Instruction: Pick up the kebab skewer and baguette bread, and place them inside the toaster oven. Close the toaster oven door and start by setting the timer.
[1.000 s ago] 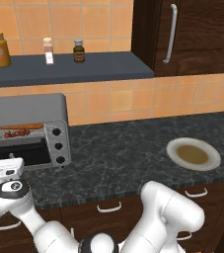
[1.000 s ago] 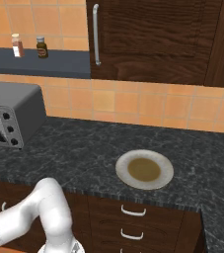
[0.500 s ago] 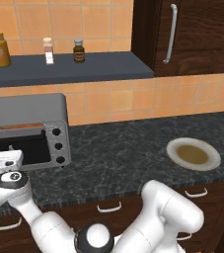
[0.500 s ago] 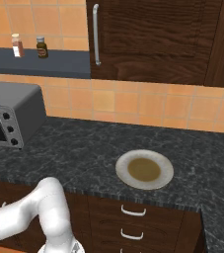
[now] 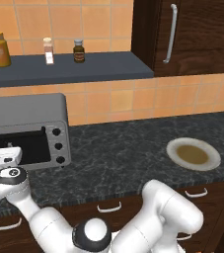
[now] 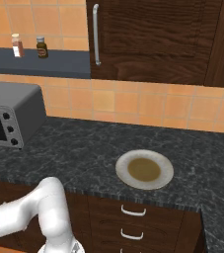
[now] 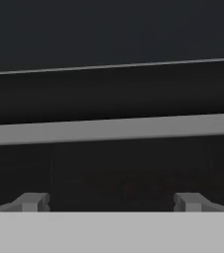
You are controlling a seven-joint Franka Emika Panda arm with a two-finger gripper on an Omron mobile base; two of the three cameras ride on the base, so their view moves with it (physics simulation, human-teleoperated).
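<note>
The toaster oven (image 5: 27, 129) stands at the far left of the worktop (image 5: 133, 153), door (image 5: 19, 147) closed. The hand (image 7: 111, 201), fingers spread and empty, faces it. Its knobs (image 5: 59, 146) look small and stiff; pinch one across.

**Tiled kitchen, dark stone and wood**

Running orange tile wall (image 5: 108, 101) behind a speckled black stone worktop (image 5: 118, 153). Carrying three small jars (image 5: 48, 50) on a dark grey shelf (image 5: 69, 71). Hanging dark wood cabinet (image 6: 153, 39) with a silver handle (image 6: 95, 34) above. Showing drawers (image 6: 133, 217) with pale pulls below. Resting a white plate (image 6: 144, 170) on the stone.
</note>
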